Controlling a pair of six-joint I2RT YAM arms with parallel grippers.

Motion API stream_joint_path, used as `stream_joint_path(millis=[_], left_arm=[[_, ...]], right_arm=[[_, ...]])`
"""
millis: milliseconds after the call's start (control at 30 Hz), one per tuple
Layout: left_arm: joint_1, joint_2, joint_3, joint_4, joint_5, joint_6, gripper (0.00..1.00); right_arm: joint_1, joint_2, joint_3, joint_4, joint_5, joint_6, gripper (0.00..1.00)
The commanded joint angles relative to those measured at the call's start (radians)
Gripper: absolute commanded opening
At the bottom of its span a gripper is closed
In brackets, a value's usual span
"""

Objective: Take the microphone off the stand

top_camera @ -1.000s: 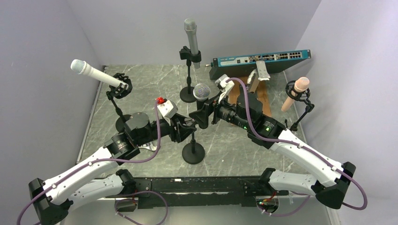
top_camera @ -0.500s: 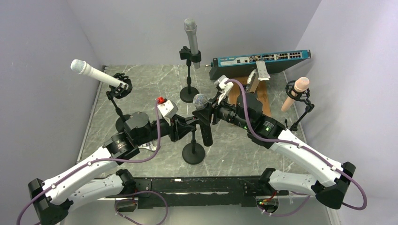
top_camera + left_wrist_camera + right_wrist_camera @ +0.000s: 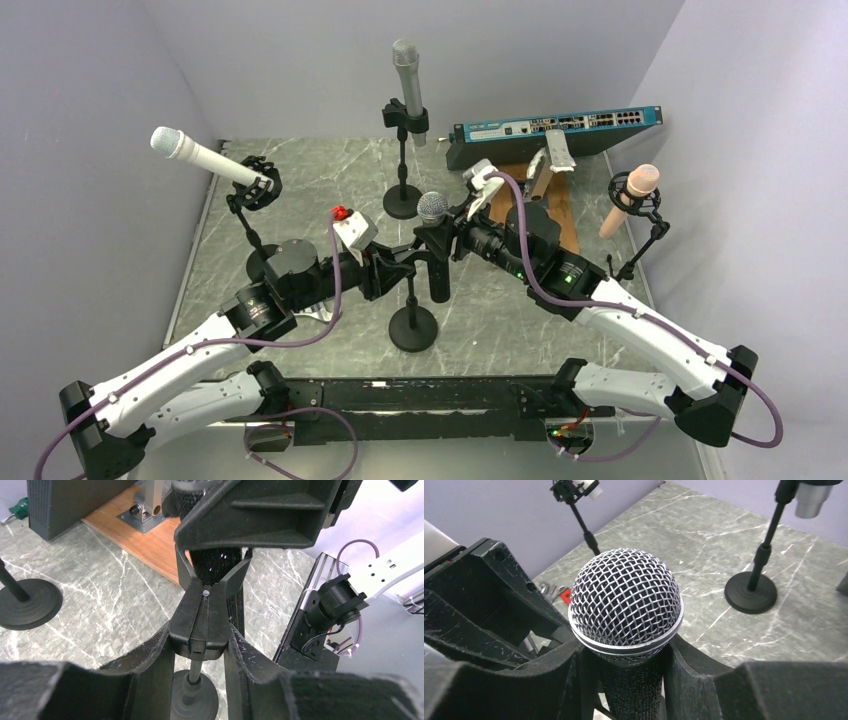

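Observation:
A black microphone with a silver mesh head [image 3: 431,207] stands nearly upright over the centre stand, whose round base [image 3: 412,327] rests on the marble table. My right gripper [image 3: 447,243] is shut on the microphone's body just under the head [image 3: 626,605], with fingers [image 3: 704,680] on both sides. My left gripper [image 3: 396,265] is shut on the stand's black clip [image 3: 204,617], above the stand rod [image 3: 192,677]. In the left wrist view the microphone body [image 3: 216,570] lies against the clip's open fork; I cannot tell whether it is seated.
Three other microphones stand on stands: a white one [image 3: 200,157] at the left, a grey one [image 3: 407,80] at the back, a pink one [image 3: 632,195] at the right. A network switch [image 3: 555,128] and a wooden board [image 3: 560,215] lie behind the right arm.
The microphone has been gripped by my right gripper, its body now hanging beside the clip. The left gripper has stayed on the clip.

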Motion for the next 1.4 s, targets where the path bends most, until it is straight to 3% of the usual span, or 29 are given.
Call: stream_joint_path(millis=[0,233,433,700,933,1367], left_arm=[[-0.002,-0.003,0.034,-0.075,-0.086,0.002,0.00],[-0.002,-0.094,0.022,-0.120,-0.268,0.020,0.00],[-0.002,-0.107,0.055,-0.136,-0.354,0.042,0.00],[-0.002,-0.052,0.135,-0.096,-0.331,0.128,0.00],[-0.006,-0.058,-0.054,-0.012,-0.250,0.073,0.00],[-0.011,-0.255,-0.398,-0.002,-0.320,-0.096,0.00]], right_arm=[[0.005,-0.026,0.108,0.043,0.062,-0.082,0.00],[0.005,-0.098,0.100,-0.005,0.355,-0.131,0.00],[-0.008,-0.047,0.043,-0.111,0.596,-0.101,0.00],[-0.070,-0.039,-0.053,-0.110,0.494,-0.047,0.00],[-0.083,-0.010,-0.083,-0.119,0.442,-0.012,0.00],[-0.095,0.051,-0.125,-0.045,0.337,0.022,0.00]])
